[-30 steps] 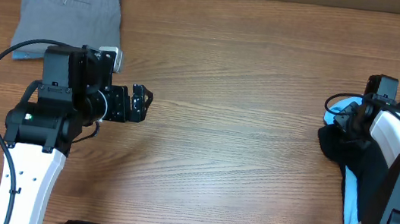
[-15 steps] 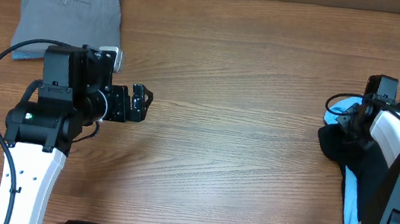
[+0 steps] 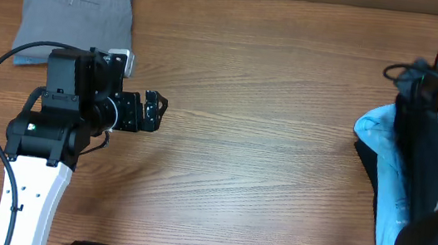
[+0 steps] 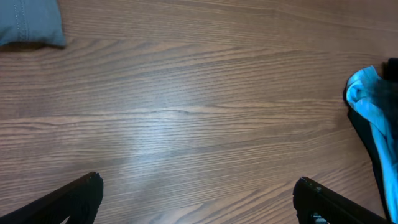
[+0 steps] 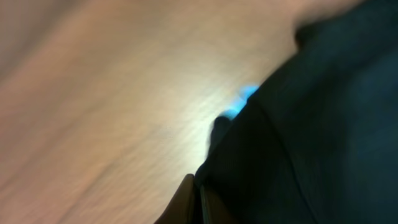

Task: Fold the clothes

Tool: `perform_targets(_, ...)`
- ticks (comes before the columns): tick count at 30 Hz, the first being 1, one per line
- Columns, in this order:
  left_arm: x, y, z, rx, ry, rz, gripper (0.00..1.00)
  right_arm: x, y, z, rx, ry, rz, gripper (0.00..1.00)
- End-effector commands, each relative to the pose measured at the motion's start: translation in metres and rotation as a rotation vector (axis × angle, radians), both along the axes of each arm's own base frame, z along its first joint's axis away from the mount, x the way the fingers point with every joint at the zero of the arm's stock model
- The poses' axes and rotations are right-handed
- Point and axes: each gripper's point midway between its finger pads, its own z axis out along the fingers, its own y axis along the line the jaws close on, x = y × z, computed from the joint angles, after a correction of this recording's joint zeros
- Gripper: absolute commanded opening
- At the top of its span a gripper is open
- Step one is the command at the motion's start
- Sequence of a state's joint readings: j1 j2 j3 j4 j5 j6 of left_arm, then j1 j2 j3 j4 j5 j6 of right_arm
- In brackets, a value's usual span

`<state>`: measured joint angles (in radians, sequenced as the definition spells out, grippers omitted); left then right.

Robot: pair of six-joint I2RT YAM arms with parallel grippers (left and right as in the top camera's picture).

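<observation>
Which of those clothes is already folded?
The grey pants at the far left corner: a flat, tidy rectangle. The light blue tee and black shirt lie crumpled on the right.

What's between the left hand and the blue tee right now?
Nothing: only bare table lies between the left hand and the blue tee, as the overhead and left wrist views show.

black shirt [image 3: 411, 129] lifted, blue tee [image 3: 378, 135] exposed (partly)

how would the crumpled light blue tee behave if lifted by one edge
Probably floppy: the crumpled light blue tee lies in soft folds, so it should sag and unfurl, not hold shape. It lies tangled with a black cloth garment, so lifting one may drag the other.
</observation>
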<state>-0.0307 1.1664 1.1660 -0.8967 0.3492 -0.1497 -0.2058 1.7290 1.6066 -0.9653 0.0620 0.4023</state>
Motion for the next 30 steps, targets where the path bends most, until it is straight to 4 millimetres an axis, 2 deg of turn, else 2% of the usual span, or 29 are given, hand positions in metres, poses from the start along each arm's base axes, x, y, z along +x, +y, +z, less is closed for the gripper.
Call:
perform_targets(1, 0.005, -0.002, 0.011, -0.001, -0.038, -0.023, 1.0, 0.018, 0.092, 0.068, 0.111, -0.176, 0.278, 0.04)
perform_targets(2, 0.006, -0.002, 0.012, -0.001, -0.042, -0.024, 1.0, 0.017, 0.122, 0.072, 0.139, -0.184, 0.351, 0.04)
perform_targets(4, 0.007, -0.002, 0.015, -0.001, -0.05, -0.024, 1.0, 0.013, 0.165, 0.073, 0.169, -0.18, 0.454, 0.04)
perform_targets(8, 0.011, 0.001, 0.03, 0.011, -0.091, -0.014, 1.0, -0.015, 0.258, 0.07, 0.181, -0.146, 0.684, 0.06)
perform_targets(9, 0.013, 0.002, 0.035, 0.016, -0.105, -0.009, 1.0, -0.025, 0.278, 0.07, 0.178, -0.141, 0.744, 0.1)
perform_targets(10, 0.014, 0.003, 0.041, 0.022, -0.119, -0.004, 1.0, -0.033, 0.296, 0.069, 0.172, -0.137, 0.79, 0.23)
perform_targets(12, 0.016, 0.005, 0.052, 0.034, -0.151, -0.005, 1.0, -0.046, 0.321, 0.068, 0.135, -0.134, 0.84, 0.33)
perform_targets(13, 0.017, 0.005, 0.058, 0.04, -0.168, -0.01, 1.0, -0.048, 0.324, 0.068, 0.115, -0.135, 0.833, 0.44)
perform_targets(14, 0.018, 0.005, 0.063, 0.045, -0.183, -0.015, 1.0, -0.048, 0.324, 0.067, 0.093, -0.136, 0.812, 0.5)
perform_targets(18, 0.02, 0.004, 0.072, 0.049, -0.21, -0.028, 1.0, -0.041, 0.302, 0.074, 0.062, -0.149, 0.723, 0.54)
perform_targets(21, 0.018, -0.004, 0.068, 0.029, -0.19, -0.057, 1.0, -0.035, 0.275, 0.095, 0.062, -0.195, 0.663, 0.54)
perform_targets(25, 0.023, -0.032, 0.047, 0.038, -0.136, -0.156, 1.0, -0.034, 0.239, 0.136, 0.06, -0.3, 0.582, 0.55)
perform_targets(30, 0.035, -0.091, 0.001, 0.056, -0.043, -0.337, 1.0, -0.049, 0.197, 0.183, 0.05, -0.42, 0.492, 0.62)
